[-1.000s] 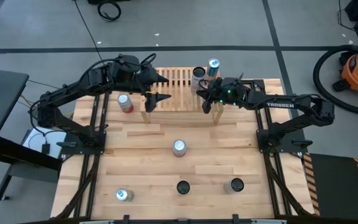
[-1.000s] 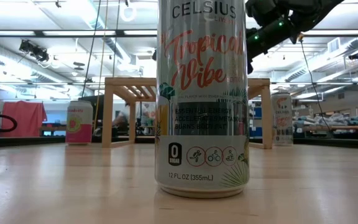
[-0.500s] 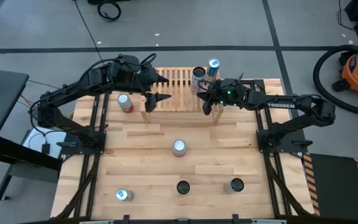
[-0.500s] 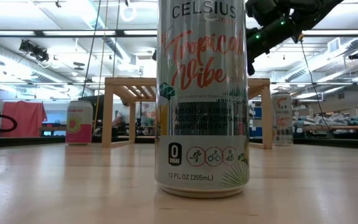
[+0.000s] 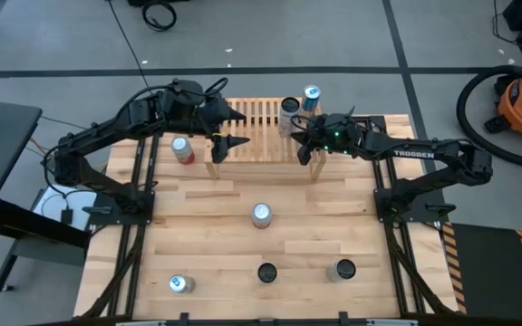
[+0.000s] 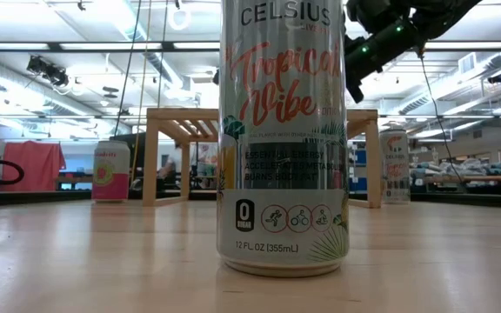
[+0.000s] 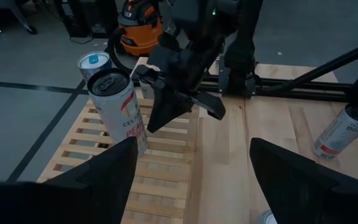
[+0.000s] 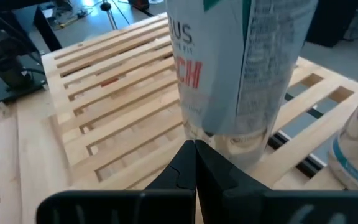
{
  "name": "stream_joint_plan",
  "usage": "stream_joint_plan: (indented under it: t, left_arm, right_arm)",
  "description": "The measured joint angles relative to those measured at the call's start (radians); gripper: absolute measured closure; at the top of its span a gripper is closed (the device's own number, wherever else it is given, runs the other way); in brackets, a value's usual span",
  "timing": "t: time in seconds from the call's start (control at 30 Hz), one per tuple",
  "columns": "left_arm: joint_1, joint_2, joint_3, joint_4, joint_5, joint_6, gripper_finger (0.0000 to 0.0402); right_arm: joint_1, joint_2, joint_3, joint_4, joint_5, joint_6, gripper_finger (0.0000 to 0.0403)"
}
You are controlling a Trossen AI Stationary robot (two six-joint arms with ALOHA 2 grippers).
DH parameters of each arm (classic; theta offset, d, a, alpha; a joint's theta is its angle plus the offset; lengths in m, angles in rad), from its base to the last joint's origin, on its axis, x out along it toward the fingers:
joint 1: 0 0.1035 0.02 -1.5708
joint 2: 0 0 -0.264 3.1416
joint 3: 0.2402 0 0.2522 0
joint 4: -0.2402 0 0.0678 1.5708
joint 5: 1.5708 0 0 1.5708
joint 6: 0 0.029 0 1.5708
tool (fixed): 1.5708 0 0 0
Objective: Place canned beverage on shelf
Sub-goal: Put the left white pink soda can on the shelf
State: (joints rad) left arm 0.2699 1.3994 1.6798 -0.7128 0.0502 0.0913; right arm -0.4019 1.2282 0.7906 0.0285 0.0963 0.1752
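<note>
High view: seven cans (image 5: 261,215) counted, two upright on the shelf (image 5: 252,127) toward its right end, five standing on the tabletop (image 5: 207,235) in front of the shelf. Left claw (image 5: 236,129) over the shelf's left end, spread wide, empty. Right claw (image 5: 301,143) at the shelf's right front, pinched shut on nothing.

Low view: tall slim can in front of the shelf, smooth printed wall, likely slippery, thin and easily dented.

Wrist views: no contact with either shelf can. Probably moderately heavy if full; best gripped around mid-body.
</note>
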Motion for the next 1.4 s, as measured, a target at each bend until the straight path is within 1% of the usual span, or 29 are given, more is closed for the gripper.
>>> stream_joint_plan:
  t: [0.1, 0.27, 0.8, 1.13, 1.4]
  left_arm:
    - [0.000, 0.000, 0.000, 0.000, 0.000, 0.000, 0.0088]
    - [0.000, 0.000, 0.000, -0.001, 0.000, 0.000, 0.0088]
    - [0.000, 0.000, 0.000, 0.000, 0.000, 0.000, 0.0088]
    - [0.000, 0.000, 0.000, 0.000, 0.000, 0.001, 0.0088]
    - [0.000, 0.000, 0.000, -0.002, 0.000, 0.000, 0.0088]
  right_arm:
    - [0.000, 0.000, 0.000, -0.018, 0.003, 0.006, 0.0398]
    - [-0.002, 0.000, 0.000, -0.027, 0.046, 0.006, 0.0398]
    - [-0.034, 0.016, 0.000, 0.020, 0.035, -0.002, 0.0398]
    - [-0.035, 0.030, 0.000, 0.050, 0.033, 0.007, 0.0398]
    - [0.019, 0.025, 0.000, 0.051, 0.007, 0.017, 0.0398]
